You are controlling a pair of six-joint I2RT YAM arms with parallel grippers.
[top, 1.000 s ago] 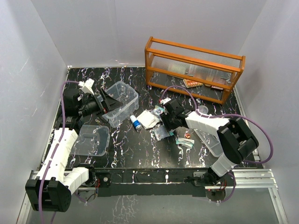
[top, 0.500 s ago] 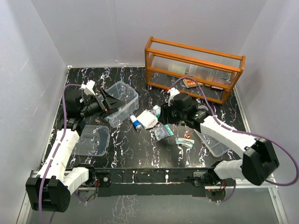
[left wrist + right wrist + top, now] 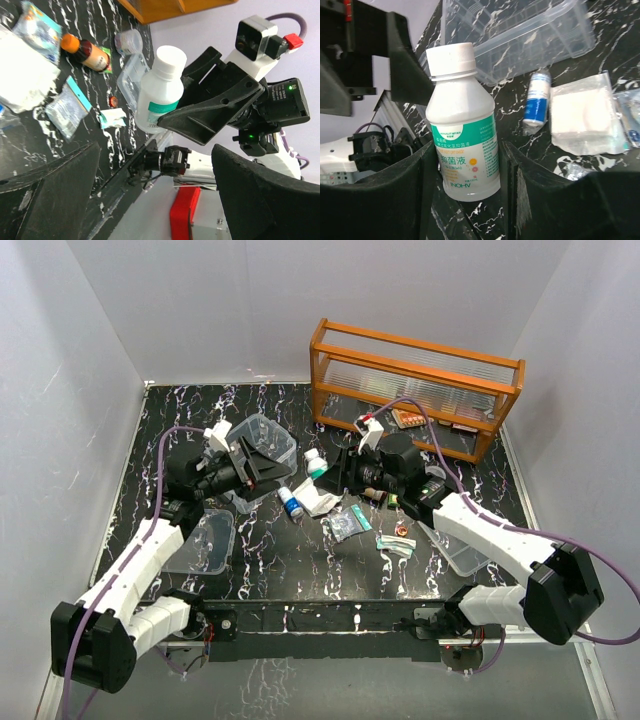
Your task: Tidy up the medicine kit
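- Medicine kit [image 3: 274,434], a clear plastic rectangular box with rounded corners: sits on the black white-veined marbled table [image 3: 280,565], left of centre and towards the rear. In the top view the left gripper hides part of it.
- From the right wrist camera, the medicine kit [image 3: 530,30] lies on the table beyond the held bottle.
- Left gripper [image 3: 252,462]: jaws spread wide with nothing between them. It sits over the near side of the kit and faces the right gripper.
- Left wrist view: the left gripper [image 3: 155,150] frames the bottle and the opposite arm, well apart from both.
- Right gripper [image 3: 326,473]: jaws partly closed, clamping a white plastic bottle [image 3: 316,463] with a white cap and a teal label. The bottle is off the table and roughly level, on its side.
- Right wrist view: the right gripper [image 3: 467,155] grips the lower body of the white plastic bottle [image 3: 462,130].
- Small white vial with a blue label [image 3: 291,504]: lies on the table between the kit and a white gauze packet [image 3: 320,500].
- Orange wooden glass-fronted rack [image 3: 415,385]: stands at the rear right.
- Shallow clear plastic tray [image 3: 215,540]: lies near the left front edge.
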